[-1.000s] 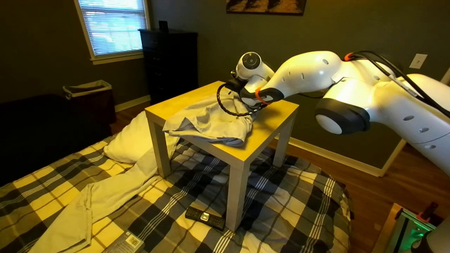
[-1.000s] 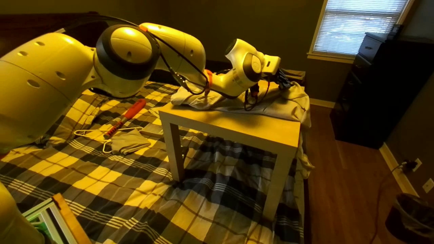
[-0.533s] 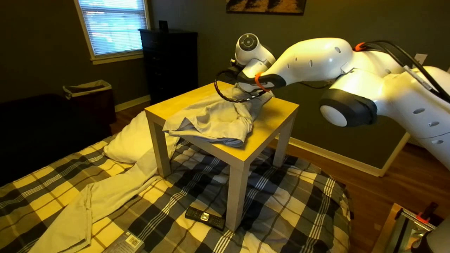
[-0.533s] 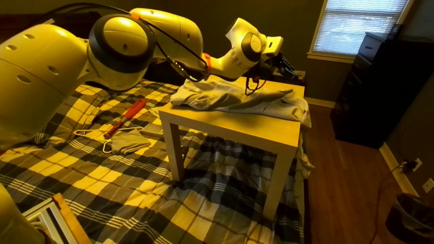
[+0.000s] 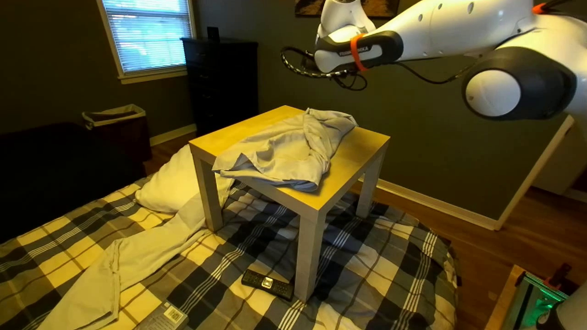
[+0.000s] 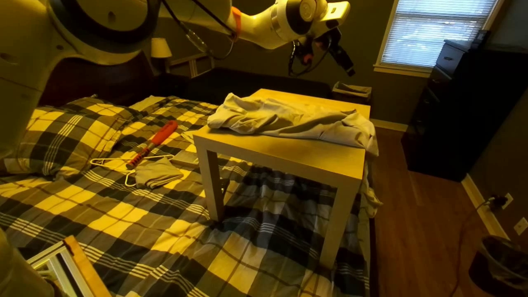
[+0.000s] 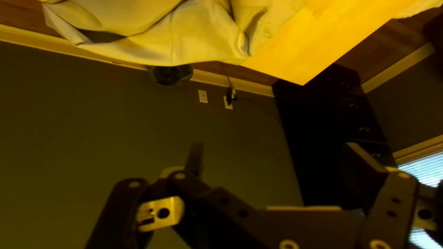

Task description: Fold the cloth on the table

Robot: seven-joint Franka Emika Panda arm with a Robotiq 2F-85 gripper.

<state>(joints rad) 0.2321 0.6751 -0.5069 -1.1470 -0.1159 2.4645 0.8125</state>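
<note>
The cloth (image 5: 284, 153), pale and wrinkled, lies bunched in a long heap across the yellow-topped table (image 5: 243, 126). In an exterior view one end of the cloth (image 6: 284, 117) hangs slightly over the table's edge. Higher up, clear of the fabric, is my gripper (image 6: 346, 66). The wrist view shows the gripper (image 7: 275, 148) open, its fingers wide apart with only wall and dark cabinet behind the gap. There the cloth (image 7: 190, 34) fills the top of the picture, away from the fingertips. In an exterior view the arm hides the fingers.
The table stands on a bed with a plaid blanket (image 5: 390, 256). A cream bundle (image 5: 172, 183) and a remote (image 5: 267, 284) lie near its legs. A red-handled tool (image 6: 152, 144) and a hanger (image 6: 109, 162) rest on the bed. A dark cabinet (image 6: 470, 107) stands beyond.
My gripper has let go of the cloth, opened, and risen well above the table with the arm. The cloth's end that was lifted near the fingers has settled down onto the table.
</note>
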